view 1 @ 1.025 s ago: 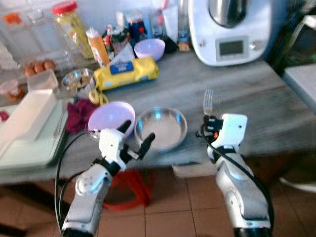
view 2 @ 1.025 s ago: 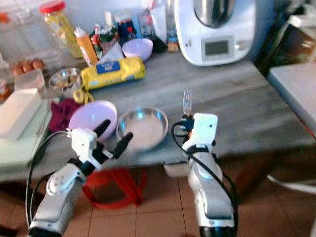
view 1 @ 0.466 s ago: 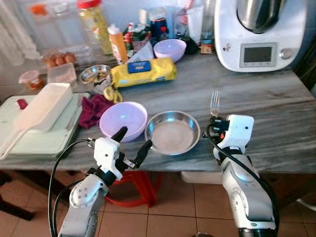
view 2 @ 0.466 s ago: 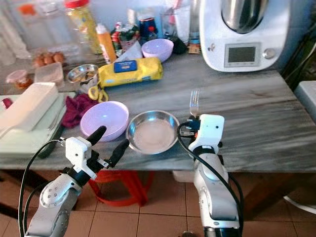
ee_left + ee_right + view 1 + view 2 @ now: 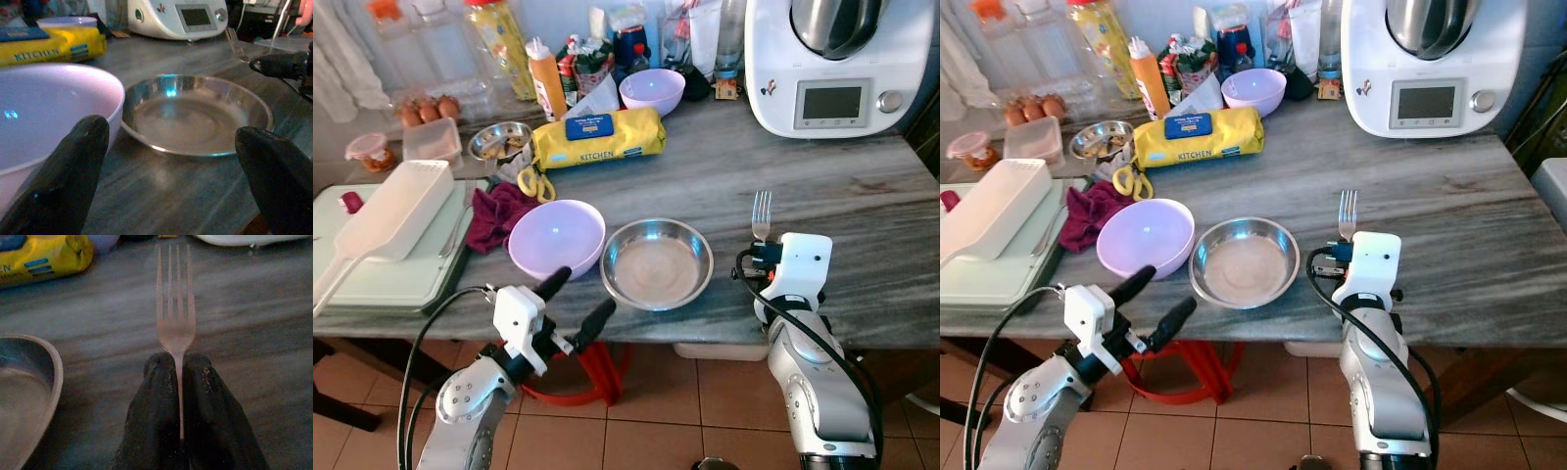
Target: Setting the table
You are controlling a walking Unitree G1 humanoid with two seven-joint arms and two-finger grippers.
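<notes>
Two grippers up: right gripper (image 5: 178, 382) clenched on fork (image 5: 762, 212), tines out over counter (image 5: 862, 196), just beside steel plate (image 5: 657, 262). Left gripper (image 5: 576, 303) spread wide, holding nothing, near lilac bowl (image 5: 556, 237). Risk imo: thin handle pivots in grip, fork clips plate rim on set-down.

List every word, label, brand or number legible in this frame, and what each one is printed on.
"KITCHEN": on the yellow pack, along its near side; it reads again in the left wrist view.
Blue label on top of that pack: print too small to read.
Screen of the white kitchen machine: blank grey, no readable figures.
Labels on the bottles and packets at the back of the counter: too blurred to read.
</notes>
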